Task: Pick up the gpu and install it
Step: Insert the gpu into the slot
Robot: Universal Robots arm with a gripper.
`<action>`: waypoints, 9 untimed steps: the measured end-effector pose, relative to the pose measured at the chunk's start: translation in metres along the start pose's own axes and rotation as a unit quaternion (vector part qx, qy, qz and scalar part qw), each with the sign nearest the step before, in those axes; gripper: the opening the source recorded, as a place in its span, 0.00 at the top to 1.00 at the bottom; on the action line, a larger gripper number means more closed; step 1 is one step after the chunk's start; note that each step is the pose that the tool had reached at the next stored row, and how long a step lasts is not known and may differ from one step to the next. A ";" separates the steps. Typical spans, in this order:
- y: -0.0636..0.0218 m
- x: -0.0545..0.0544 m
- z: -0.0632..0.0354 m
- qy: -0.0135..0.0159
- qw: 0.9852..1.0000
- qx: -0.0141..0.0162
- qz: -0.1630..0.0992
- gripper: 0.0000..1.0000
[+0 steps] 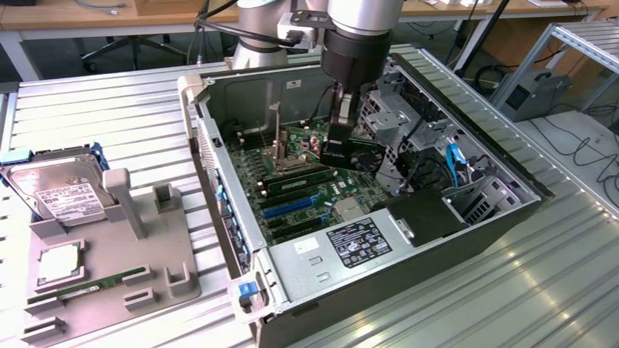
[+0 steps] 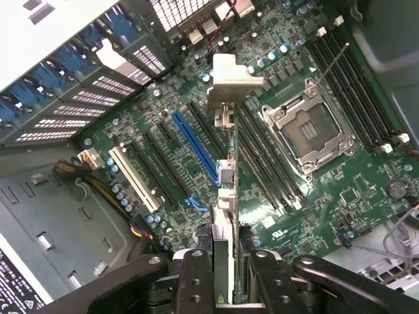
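Observation:
Inside the open computer case (image 1: 214,156) my gripper (image 1: 338,151) is shut on the gpu (image 1: 307,139), a thin dark card held on edge above the motherboard (image 1: 290,199). Its silver bracket (image 1: 275,125) points toward the case's rear wall. In the wrist view the gpu (image 2: 226,176) appears edge-on, running from my gripper (image 2: 226,265) out to the bracket (image 2: 230,77). The card hangs over the board just beside the long blue slot (image 2: 195,147), between that slot and the CPU socket (image 2: 311,134). Whether it touches the board I cannot tell.
A grey fixture (image 1: 145,279) at the exterior view's left holds a hard drive (image 1: 58,192), a processor (image 1: 60,264) and a green memory stick (image 1: 89,283). The power supply (image 1: 358,241) and drive cages (image 1: 392,119) crowd the case around the board.

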State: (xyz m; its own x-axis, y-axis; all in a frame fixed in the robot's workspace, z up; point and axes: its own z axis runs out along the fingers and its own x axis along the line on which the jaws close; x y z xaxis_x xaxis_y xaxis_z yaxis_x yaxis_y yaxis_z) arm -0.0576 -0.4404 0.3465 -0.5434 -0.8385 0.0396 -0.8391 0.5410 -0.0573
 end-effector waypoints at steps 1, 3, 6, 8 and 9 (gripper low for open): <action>0.0000 0.000 0.0000 0.000 1.000 0.000 -0.002 0.74; 0.0000 0.000 0.0000 0.000 1.000 0.000 -0.006 0.74; 0.0000 0.000 0.0000 -0.001 1.000 0.000 -0.011 0.74; 0.0000 0.000 0.0000 -0.001 1.000 0.001 -0.018 0.74; 0.0000 0.000 0.0000 -0.001 1.000 0.001 -0.021 0.74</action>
State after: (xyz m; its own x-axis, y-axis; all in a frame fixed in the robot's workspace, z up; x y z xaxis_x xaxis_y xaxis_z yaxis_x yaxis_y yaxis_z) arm -0.0576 -0.4404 0.3465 -0.5073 -0.8609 0.0396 -0.8613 0.5049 -0.0573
